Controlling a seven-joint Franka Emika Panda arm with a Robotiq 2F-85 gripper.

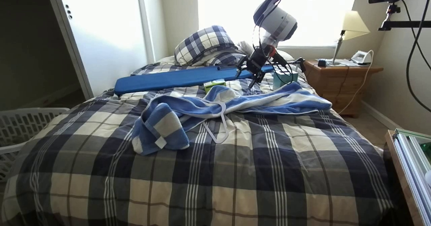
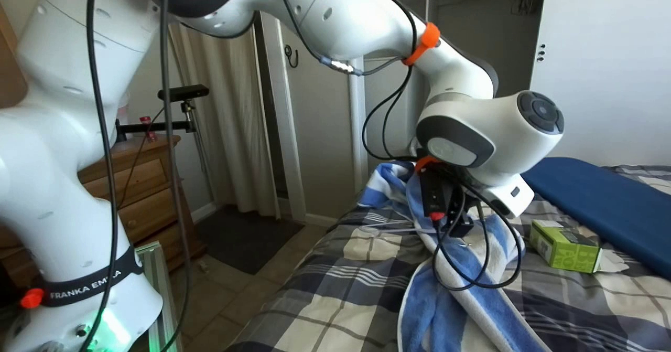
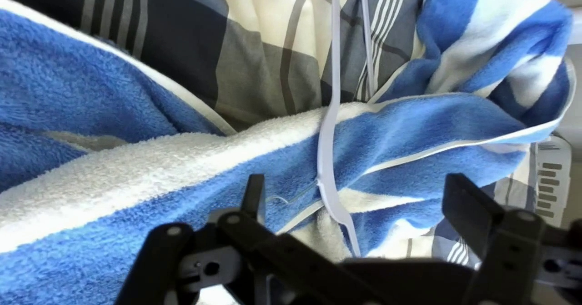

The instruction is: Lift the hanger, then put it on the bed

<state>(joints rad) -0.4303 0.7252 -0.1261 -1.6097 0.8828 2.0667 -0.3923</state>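
Jaws stand wide apart on the gripper (image 3: 352,191), nothing held between the fingers (image 3: 468,209), which sit at the lower centre and lower right of the wrist view. The hanger (image 3: 326,159) runs down through that gap, a little nearer the finger on the left of the frame. I judge the step in hand to be lining up a grasp for the lift, with the hanger lying on the bed (image 1: 249,172). A small shift toward the left of the wrist view should centre its bar; then a straight descent, closing on the bar beside the hook (image 3: 302,193) and catching as little of the striped garment (image 3: 423,114) as possible. Pinching cloth alone would probably let the hanger slide away, and the loose folds are likely to drag, so a slow lift suits.

The hanger is thin, pale and smooth, bowed along the middle, its slender hook pointing leftward over blue cloth. In an exterior view it shows near the centre, slightly below the middle, its rounded end (image 1: 219,141) clear of the garment. How firmly the cloth hangs on it I cannot tell.
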